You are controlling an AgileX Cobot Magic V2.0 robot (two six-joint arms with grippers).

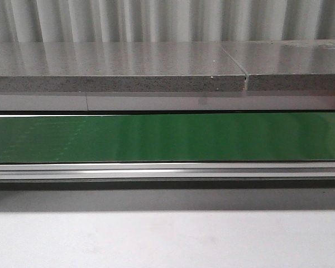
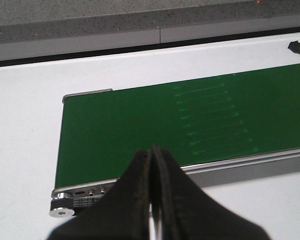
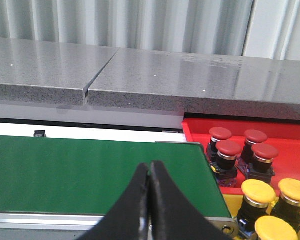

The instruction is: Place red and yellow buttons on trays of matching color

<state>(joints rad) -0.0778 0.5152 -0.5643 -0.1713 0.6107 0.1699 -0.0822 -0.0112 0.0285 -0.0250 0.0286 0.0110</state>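
Observation:
In the right wrist view several red buttons (image 3: 229, 148) stand in a red tray (image 3: 195, 130) just past the end of the green conveyor belt (image 3: 90, 175). Several yellow buttons (image 3: 258, 191) stand in a yellow tray (image 3: 231, 202) beside it. My right gripper (image 3: 150, 170) is shut and empty over the belt's near edge. My left gripper (image 2: 151, 152) is shut and empty over the other end of the belt (image 2: 190, 120). The front view shows only the bare belt (image 1: 167, 138) and a bit of the red tray at the right edge; no gripper or button shows there.
A grey stone ledge (image 1: 117, 72) runs behind the belt, with a corrugated wall behind it. The belt's metal rail (image 1: 167, 170) borders the white table (image 1: 167, 240). The belt's end roller (image 2: 61, 209) and a small black connector (image 2: 296, 47) lie on the white table.

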